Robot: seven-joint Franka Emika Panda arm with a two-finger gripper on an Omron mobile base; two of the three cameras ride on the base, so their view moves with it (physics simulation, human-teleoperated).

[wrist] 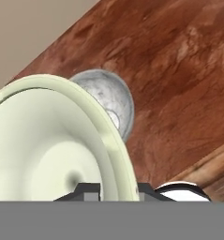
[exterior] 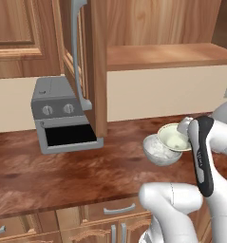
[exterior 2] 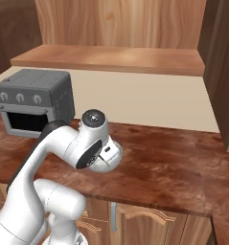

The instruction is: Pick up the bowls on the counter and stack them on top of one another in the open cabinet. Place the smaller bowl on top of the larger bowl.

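Note:
My gripper (wrist: 118,190) is shut on the rim of the smaller bowl (wrist: 52,150), plain pale cream, with one dark finger inside the rim and one outside. In the left base view the smaller bowl (exterior: 174,137) hangs slightly tilted just above and to the right of the larger bowl (exterior: 157,151). That grey speckled larger bowl (wrist: 108,101) rests on the dark reddish-brown counter (exterior: 62,166). The open cabinet's bare wooden shelf (exterior: 167,54) lies above and behind, its door (exterior: 93,61) swung out with a long grey bar handle (exterior: 77,47).
A grey toaster oven (exterior: 62,114) stands on the counter at the left, under the open door's edge. A pale wall runs behind the counter. Drawers with grey handles (exterior: 118,209) sit below the counter's front edge. The shelf (exterior 2: 111,57) spans the top of the right base view.

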